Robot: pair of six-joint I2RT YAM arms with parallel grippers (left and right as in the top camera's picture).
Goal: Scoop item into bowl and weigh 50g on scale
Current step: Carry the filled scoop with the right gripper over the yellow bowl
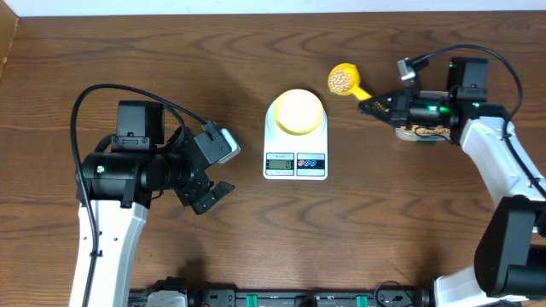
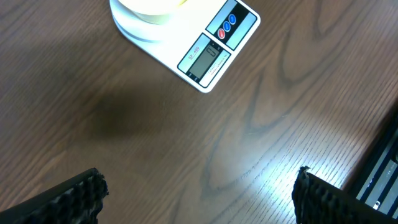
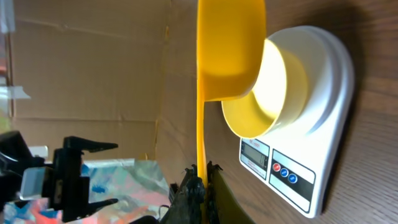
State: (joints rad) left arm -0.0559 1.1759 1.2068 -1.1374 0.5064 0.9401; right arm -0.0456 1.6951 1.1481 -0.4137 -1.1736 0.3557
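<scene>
While the right tool [image 1: 374, 104] clamps the scoop [image 1: 345, 81] of beans [image 1: 340, 80] right of the scale [image 1: 295, 145] bearing the bowl [image 1: 298, 112], the left tool [image 2: 199, 202], jaws apart, hangs left of it.

Left arm [image 1: 109, 228] angled inward, jaws spread wide, right arm [image 1: 492, 152] reaching inward, jaws clamped tight

A dark wood table [image 1: 256, 230] fills the overhead frame. A yellow scoop [image 1: 344, 80] shows up right of centre, its handle pointing lower right. Far right, a tub [image 1: 420, 132] is mostly hidden. Brown cardboard [image 3: 93, 74] fills the right wrist view's left.
</scene>
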